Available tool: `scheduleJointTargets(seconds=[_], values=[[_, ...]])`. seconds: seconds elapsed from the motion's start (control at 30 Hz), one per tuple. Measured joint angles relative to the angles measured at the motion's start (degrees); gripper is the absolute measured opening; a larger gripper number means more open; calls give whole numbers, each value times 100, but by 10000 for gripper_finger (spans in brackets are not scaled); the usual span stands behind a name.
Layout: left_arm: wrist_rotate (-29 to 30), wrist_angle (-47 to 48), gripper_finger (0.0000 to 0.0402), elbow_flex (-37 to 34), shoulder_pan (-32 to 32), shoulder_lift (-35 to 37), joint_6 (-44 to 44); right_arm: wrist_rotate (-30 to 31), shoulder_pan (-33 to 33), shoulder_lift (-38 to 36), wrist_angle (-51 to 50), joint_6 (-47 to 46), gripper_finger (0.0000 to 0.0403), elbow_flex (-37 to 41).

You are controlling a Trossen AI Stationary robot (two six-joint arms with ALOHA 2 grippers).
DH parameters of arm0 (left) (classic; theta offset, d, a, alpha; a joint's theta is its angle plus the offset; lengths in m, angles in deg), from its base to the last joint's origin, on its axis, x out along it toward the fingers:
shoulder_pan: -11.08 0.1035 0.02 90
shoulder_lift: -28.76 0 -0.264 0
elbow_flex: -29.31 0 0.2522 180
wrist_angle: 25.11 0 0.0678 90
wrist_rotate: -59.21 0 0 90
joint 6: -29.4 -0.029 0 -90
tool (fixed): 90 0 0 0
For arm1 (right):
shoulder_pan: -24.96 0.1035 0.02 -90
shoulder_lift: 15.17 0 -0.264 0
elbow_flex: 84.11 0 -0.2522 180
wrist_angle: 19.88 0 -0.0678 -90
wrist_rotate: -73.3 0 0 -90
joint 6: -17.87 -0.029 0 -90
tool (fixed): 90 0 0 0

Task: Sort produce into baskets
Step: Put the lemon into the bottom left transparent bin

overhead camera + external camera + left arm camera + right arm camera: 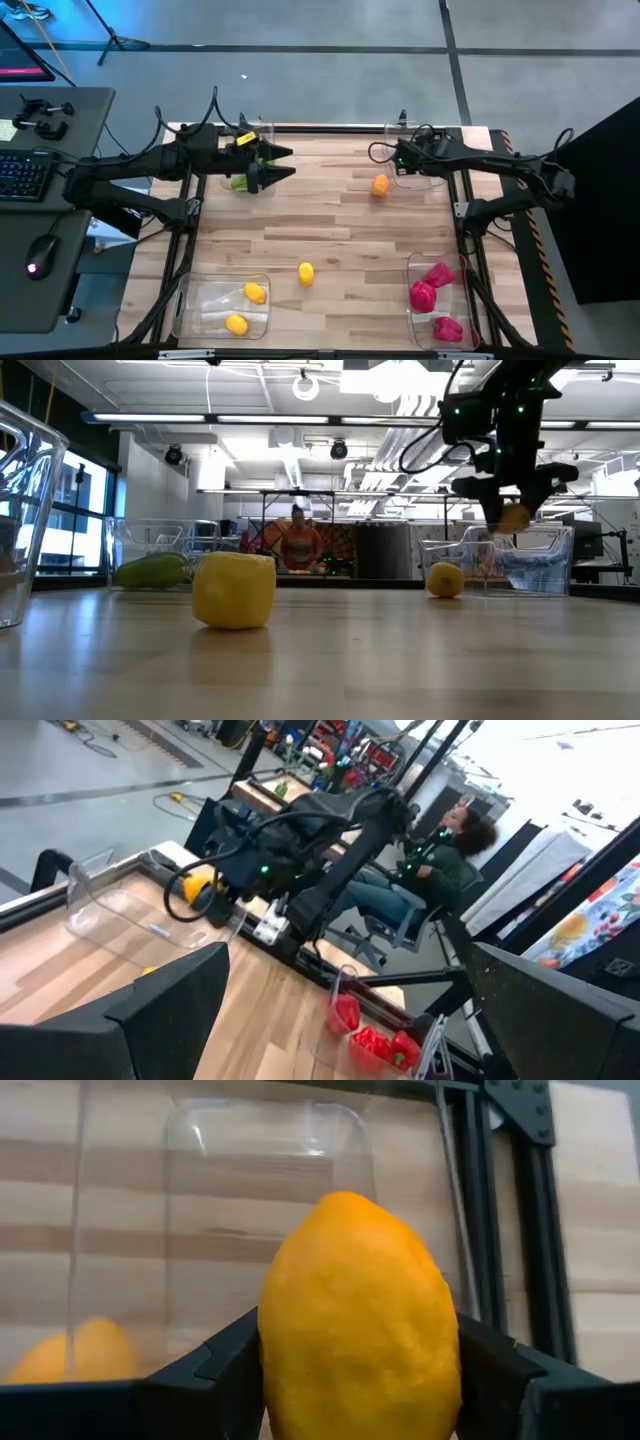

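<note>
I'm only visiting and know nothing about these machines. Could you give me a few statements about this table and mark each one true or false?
1. The right gripper holds an orange fruit between its jaws. True.
2. The red pieces lie in the basket at the near right corner. True.
3. The left gripper is carrying a yellow piece. False: its jaws stand open and empty.
4. Every yellow piece is already in a basket. False: one yellow piece lies on the bare table.
5. A second orange piece rests on the table beside the far right basket. True.
</note>
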Motion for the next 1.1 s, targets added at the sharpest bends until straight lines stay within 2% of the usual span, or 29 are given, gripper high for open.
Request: scheduleJointTargets(seconds=[0.13, 0.23, 0.4, 0.57, 0.8, 1.1], values=[[2, 45, 395, 0, 2, 0, -2, 0, 15, -185, -44, 354, 229, 1], [3, 64, 395, 0, 2, 0, 23, -43, 8, -430, 304, 522, 229, 214], [3, 161, 395, 0, 2, 0, 253, -748, -64, -1009, 1079, 589, 229, 984], [7, 192, 395, 0, 2, 0, 250, -1205, -102, -1379, 1483, 393, 229, 1354], [11, 191, 395, 0, 2, 0, 284, -723, -103, -1484, 1930, 128, 229, 1364], [11, 191, 395, 0, 2, 0, 289, -586, -103, -1479, 2053, 130, 230, 1364]])
